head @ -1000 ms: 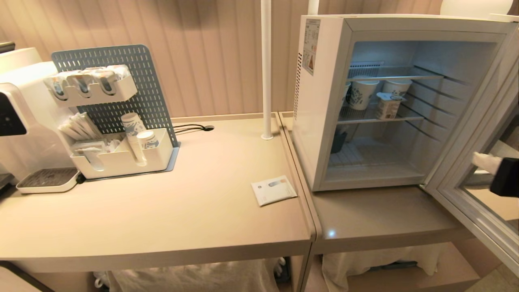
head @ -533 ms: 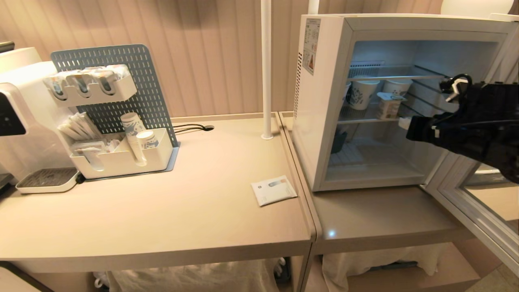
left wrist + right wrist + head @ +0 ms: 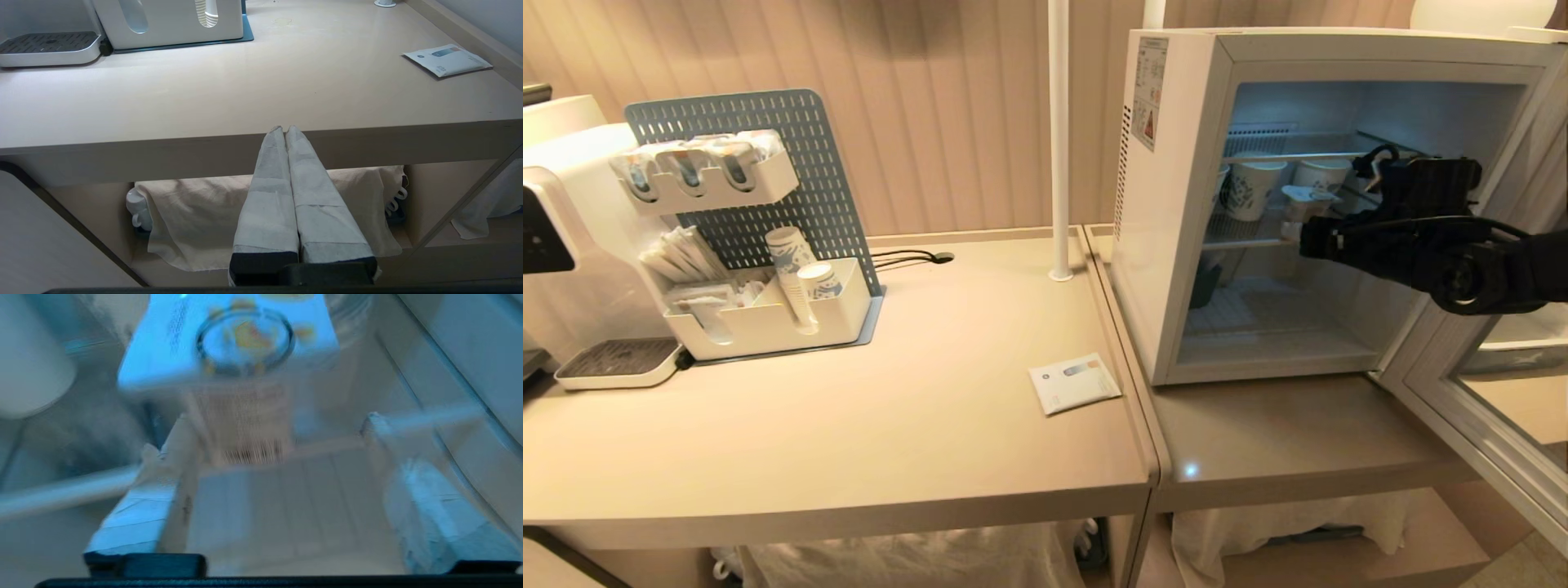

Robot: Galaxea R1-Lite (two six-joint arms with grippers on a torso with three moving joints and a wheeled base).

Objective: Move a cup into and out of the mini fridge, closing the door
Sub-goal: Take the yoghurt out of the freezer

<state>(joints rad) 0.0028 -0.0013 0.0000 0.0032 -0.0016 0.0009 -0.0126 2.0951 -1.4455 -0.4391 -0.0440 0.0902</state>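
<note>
The mini fridge (image 3: pixel 1176 204) stands on the right table with its door (image 3: pixel 1429 343) swung wide open to the right. The cup (image 3: pixel 1298 202) sits on the middle wire shelf. My right gripper (image 3: pixel 1294 231) reaches into the fridge at shelf height, just in front of it. In the right wrist view this gripper (image 3: pixel 273 420) is open, and the cup (image 3: pixel 245 375) stands just ahead of its spread fingertips; whether they touch it I cannot tell. My left gripper (image 3: pixel 284 128) is shut on nothing, parked below the left table's front edge.
Two tall paper cups (image 3: pixel 1250 188) stand behind the cup on the same shelf. On the left table are a white packet (image 3: pixel 1074 382), a pegboard organiser (image 3: pixel 768 318) with cups, and a white machine (image 3: pixel 556 229). A white pole (image 3: pixel 1058 139) rises between the tables.
My right arm swung from the right edge by the door into the fridge, up to the cup. Its fingers went from shut to open. The left arm stayed still.
</note>
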